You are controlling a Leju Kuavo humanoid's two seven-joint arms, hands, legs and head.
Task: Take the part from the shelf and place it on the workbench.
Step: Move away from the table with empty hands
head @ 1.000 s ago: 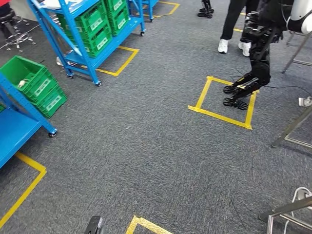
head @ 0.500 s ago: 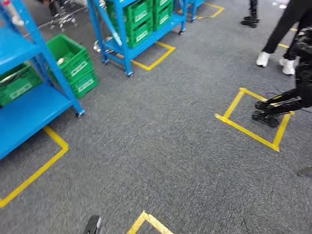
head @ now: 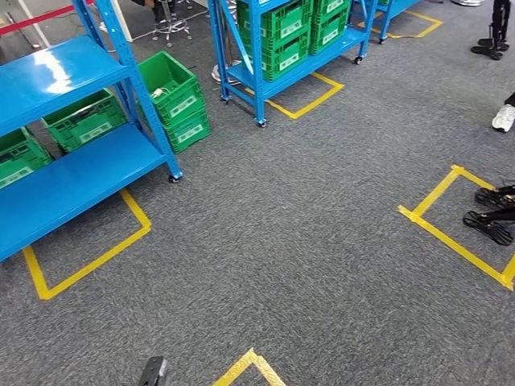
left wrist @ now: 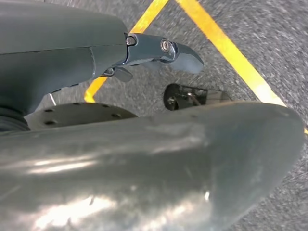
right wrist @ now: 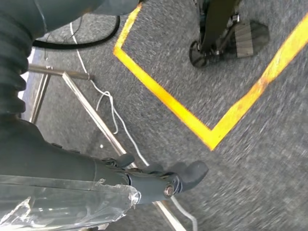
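Open carpet (head: pixel 291 233) ahead; blue shelf (head: pixel 72 173) on the left, green crates (head: pixel 176 100) beside it, another robot's feet (head: pixel 488 213) on the right.

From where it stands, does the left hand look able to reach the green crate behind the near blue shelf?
Probably not: the left hand hangs over the carpet, and the green crate sits behind the shelf across open floor.

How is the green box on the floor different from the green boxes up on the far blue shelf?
The green crate on the floor sits on the carpet beside the near blue shelf; the stacked crates sit on the far blue shelf. The floor crate shows its open top, with something pale inside; the stacked crates' insides are hidden. Both are green plastic with white labels.
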